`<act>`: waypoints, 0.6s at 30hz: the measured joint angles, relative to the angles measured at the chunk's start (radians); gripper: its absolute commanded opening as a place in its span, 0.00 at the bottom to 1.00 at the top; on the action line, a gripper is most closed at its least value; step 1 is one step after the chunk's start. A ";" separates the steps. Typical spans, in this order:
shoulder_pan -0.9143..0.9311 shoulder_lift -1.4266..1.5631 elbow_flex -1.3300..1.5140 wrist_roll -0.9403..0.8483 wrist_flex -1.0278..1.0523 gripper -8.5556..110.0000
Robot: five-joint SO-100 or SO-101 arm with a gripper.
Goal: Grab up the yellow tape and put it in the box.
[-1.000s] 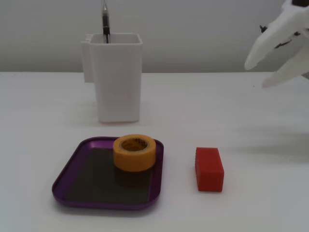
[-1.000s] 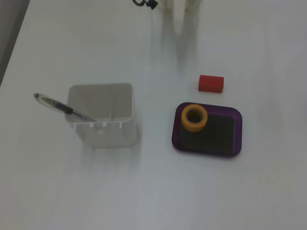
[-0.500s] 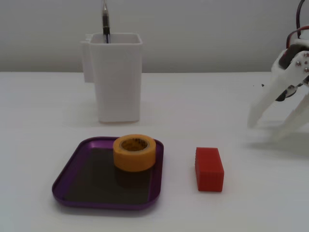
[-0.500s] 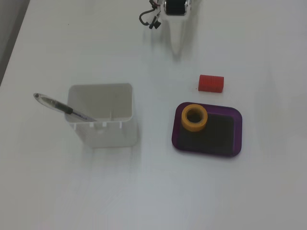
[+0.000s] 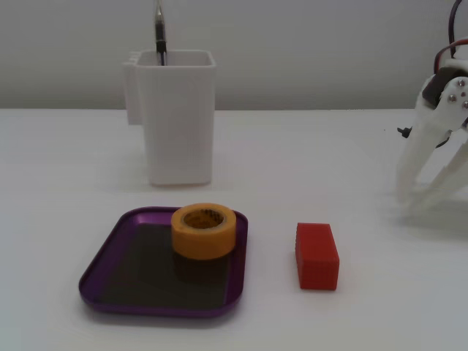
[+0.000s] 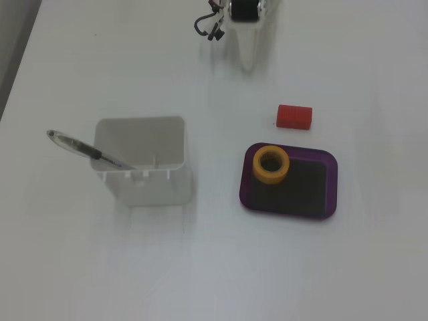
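**Yellow tape sits in the purple box, claw shut and empty at the table's edge**

In a fixed view from the front, the yellow tape (image 5: pixel 204 230) lies flat with its hollow core facing up, inside the box (image 5: pixel 110 256), a shallow purple tray with a dark bottom. The roll rests in the far right corner of the tray, close against the far rim and the right rim. The rest of the dark bottom is bare.

Just right of the tray, apart from it, a red block (image 5: pixel 316 255) lies on the white table (image 5: pixel 66 168). Behind the tray, farther back, stands a tall white container (image 5: pixel 175 117) with a pen (image 5: pixel 159 33) sticking up out of it.

At the right edge of this view the gripper (image 5: pixel 411 202) hangs low over the table, fingers pointing down and closed together with nothing between them. It is well apart from the tape, the tray and the block.

In a fixed view from above, the tape (image 6: pixel 271 164) shows as a ring in the upper left corner of the tray (image 6: pixel 331 187), the red block (image 6: pixel 293 116) lies just above the tray, the container (image 6: pixel 142 164) stands to the left with the pen (image 6: pixel 87 150) leaning over its left rim, and the gripper (image 6: pixel 248 61) enters from the top edge, pointing down toward the block but well short of it
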 measured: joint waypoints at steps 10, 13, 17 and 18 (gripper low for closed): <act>0.000 0.000 0.000 0.008 -0.003 0.07; 0.000 0.000 0.000 0.008 -0.006 0.07; 0.000 0.000 0.000 0.008 -0.006 0.07; 0.000 0.000 0.000 0.008 -0.006 0.07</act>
